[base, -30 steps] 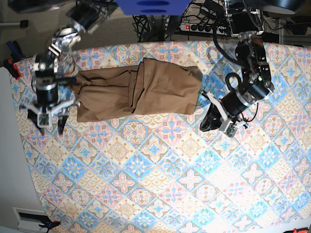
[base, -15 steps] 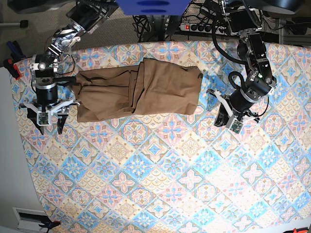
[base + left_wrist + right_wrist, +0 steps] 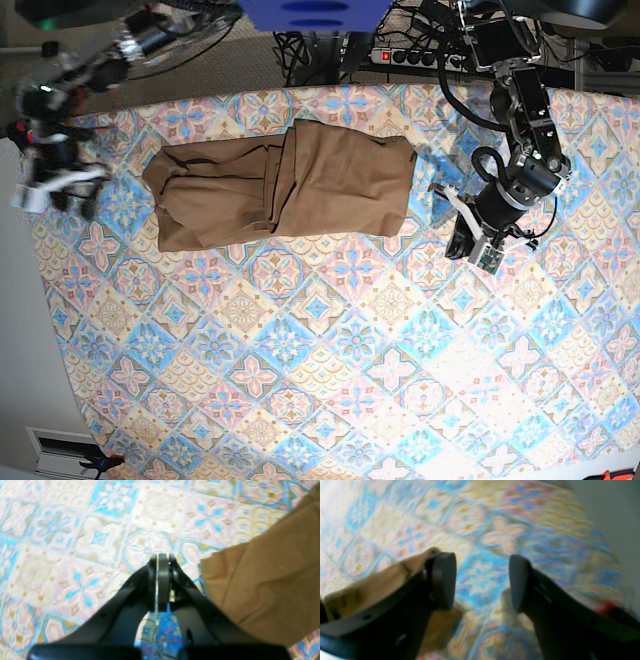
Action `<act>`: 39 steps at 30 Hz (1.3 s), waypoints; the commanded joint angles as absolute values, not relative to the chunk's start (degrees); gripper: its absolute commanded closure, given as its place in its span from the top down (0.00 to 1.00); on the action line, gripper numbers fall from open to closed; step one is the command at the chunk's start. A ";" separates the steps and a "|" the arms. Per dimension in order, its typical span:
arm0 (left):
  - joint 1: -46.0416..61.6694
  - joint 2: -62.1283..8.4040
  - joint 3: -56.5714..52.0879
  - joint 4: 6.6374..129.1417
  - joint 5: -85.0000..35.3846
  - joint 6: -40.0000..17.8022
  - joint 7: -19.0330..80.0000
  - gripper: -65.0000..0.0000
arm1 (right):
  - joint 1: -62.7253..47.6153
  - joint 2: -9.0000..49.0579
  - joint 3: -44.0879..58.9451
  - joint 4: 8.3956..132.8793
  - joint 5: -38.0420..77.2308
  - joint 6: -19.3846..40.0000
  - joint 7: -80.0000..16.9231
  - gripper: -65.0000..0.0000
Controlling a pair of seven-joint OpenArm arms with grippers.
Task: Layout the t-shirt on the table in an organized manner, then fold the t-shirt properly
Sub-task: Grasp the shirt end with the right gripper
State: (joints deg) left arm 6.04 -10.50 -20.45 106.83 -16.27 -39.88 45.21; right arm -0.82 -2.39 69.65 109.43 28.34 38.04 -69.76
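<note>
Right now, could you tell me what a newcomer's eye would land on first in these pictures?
First, the tan-brown t-shirt, lying folded into a rough rectangle at the far side of the pastel-tiled table. Next, the two arms flanking it, neither holding the cloth: the left end effector is shut, hovering beside the shirt's edge, and the right end effector is open near the table's side edge.

A: Bright light is washing out the table (image 3: 330,370) along its near right, and the right arm (image 3: 60,120) is smearing with motion blur.

B: Both wrist views are looking soft; the tiles are glaring pale.
</note>
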 commanded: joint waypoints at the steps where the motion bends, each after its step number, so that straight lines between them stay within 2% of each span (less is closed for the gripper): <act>1: 5.32 -10.86 -20.53 107.91 -17.27 -40.00 44.00 0.00 | 0.40 -0.75 71.08 109.41 32.75 38.46 -70.20 0.50; 5: 5.32 -10.86 -20.44 107.82 -17.27 -40.00 44.09 0.00 | 1.19 4.00 74.42 103.43 39.43 38.46 -74.42 0.50; 10: 5.32 -10.86 -20.44 107.82 -17.27 -40.00 44.09 0.00 | 1.01 4.18 74.07 89.27 39.78 38.55 -77.05 0.50; 13: 5.32 -10.86 -20.44 107.82 -17.27 -40.00 44.18 0.00 | 0.92 4.18 70.81 85.05 39.69 38.64 -77.41 0.50; 19: 6.11 -10.86 -20.44 107.74 -17.27 -40.00 43.82 0.00 | 1.19 4.18 65.19 82.51 39.69 38.64 -77.32 0.50; 27: 6.90 -10.86 -20.44 107.74 -17.27 -40.00 43.82 0.00 | 1.19 4.18 64.04 73.45 39.78 38.73 -77.85 0.50; 39: 6.90 -10.68 -20.09 107.65 -17.19 -40.00 43.91 0.00 | 1.19 4.18 58.42 73.19 39.87 40.00 -80.00 0.50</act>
